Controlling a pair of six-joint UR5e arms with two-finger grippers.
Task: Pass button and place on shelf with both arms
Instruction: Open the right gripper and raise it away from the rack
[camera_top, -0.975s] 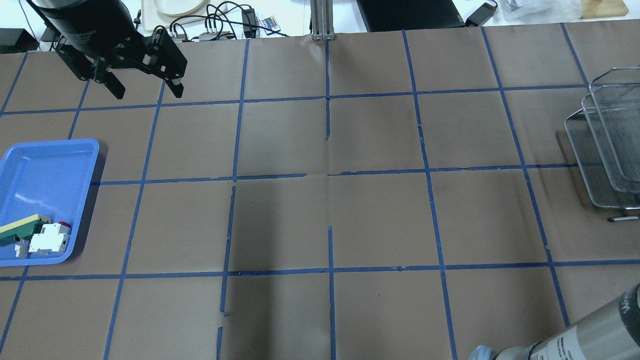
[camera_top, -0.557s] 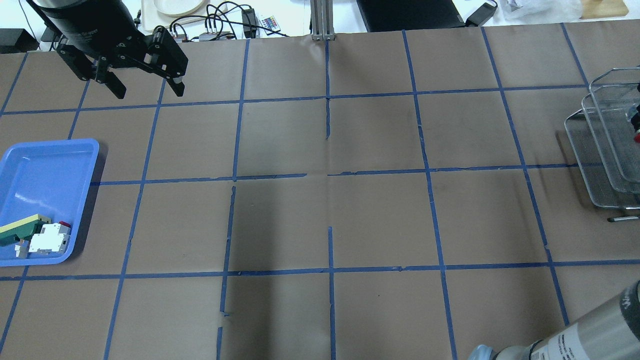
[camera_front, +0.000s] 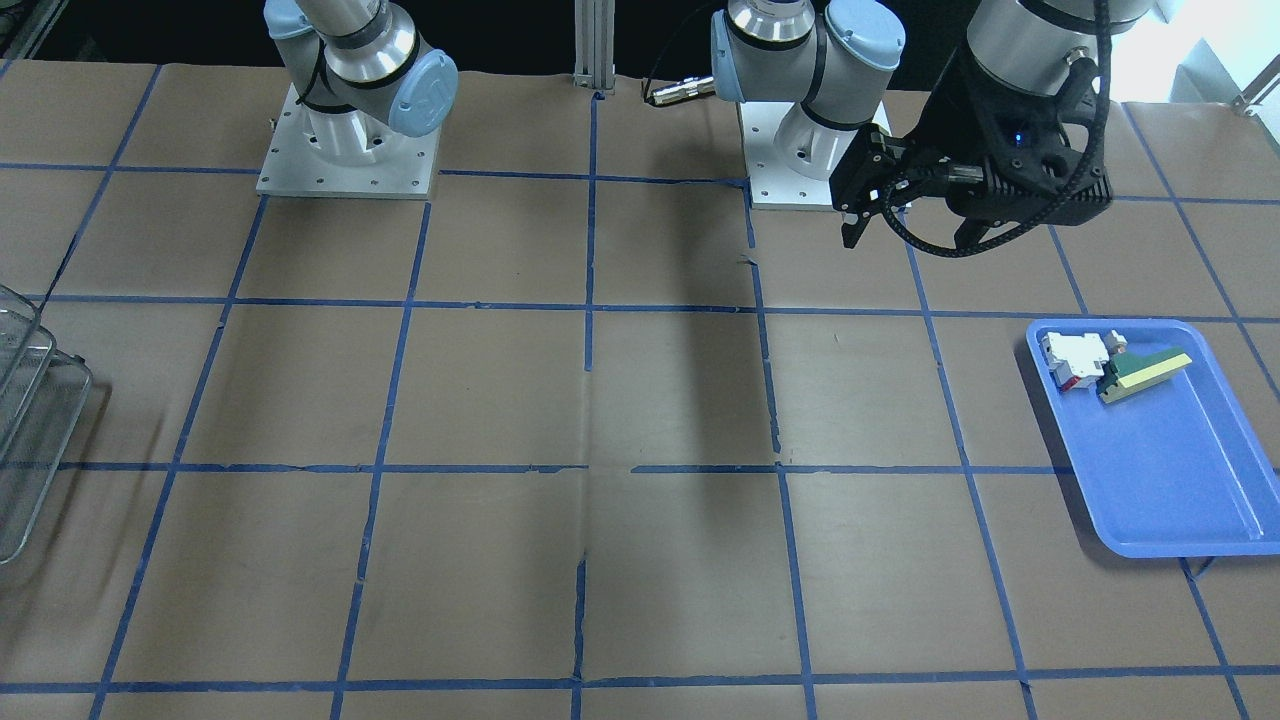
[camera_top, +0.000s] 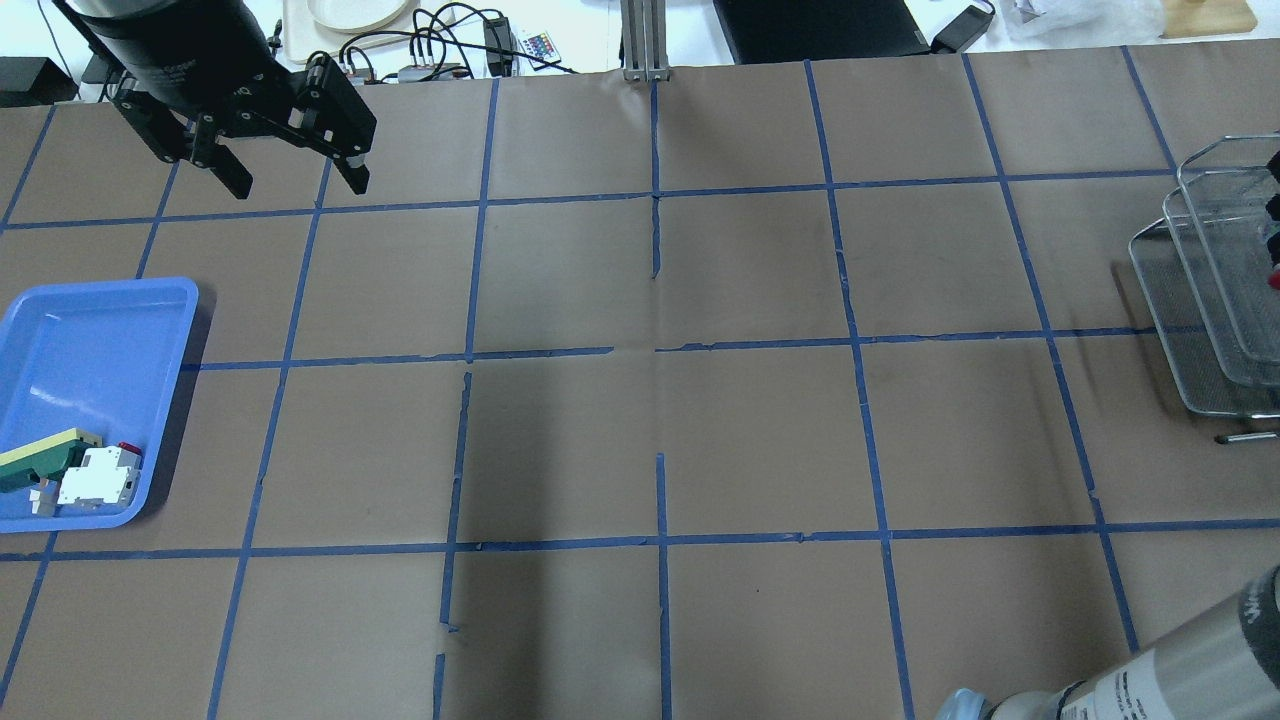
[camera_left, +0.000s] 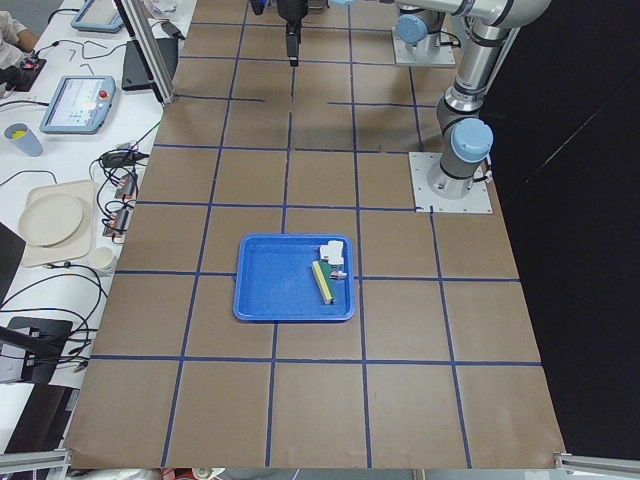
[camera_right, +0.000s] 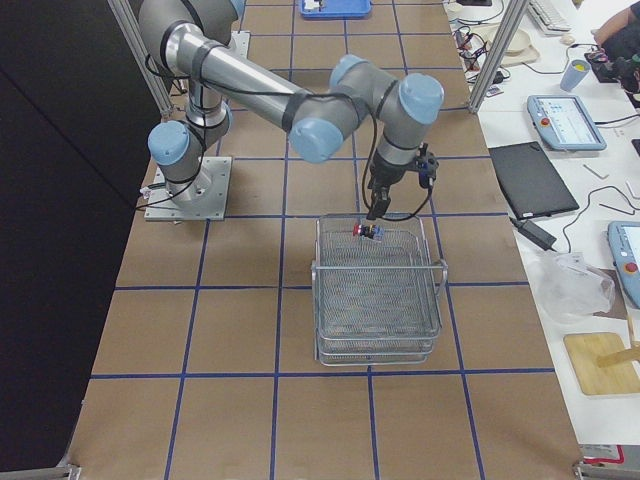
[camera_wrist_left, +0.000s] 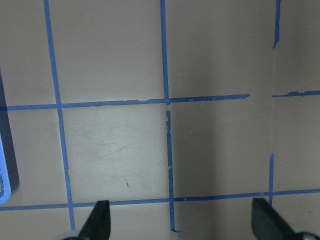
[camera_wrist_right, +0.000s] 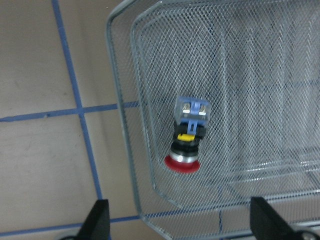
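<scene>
The button (camera_wrist_right: 186, 140), with its red cap, black body and clear base, lies on its side in the top tier of the wire-mesh shelf (camera_wrist_right: 125, 125), near a corner. My right gripper (camera_wrist_right: 180, 222) hangs open just above it, its fingers wide apart and touching nothing. In the exterior right view the button (camera_right: 368, 231) sits in the shelf (camera_right: 378, 300) right below the right gripper (camera_right: 378, 200). My left gripper (camera_top: 298, 188) is open and empty, high over the far left of the table; it also shows in the front-facing view (camera_front: 905, 238).
A blue tray (camera_top: 90, 340) at the left edge holds a white-and-red block (camera_top: 98, 476) and a green-and-yellow wedge (camera_top: 40, 455). The shelf (camera_top: 1200, 300) stands at the right edge. Blue tape lines cross the brown table. Cables and devices lie beyond the far edge.
In the overhead view a dark shape with a red tip has come into view at the right edge, over the shelf. The left arm has barely moved.
</scene>
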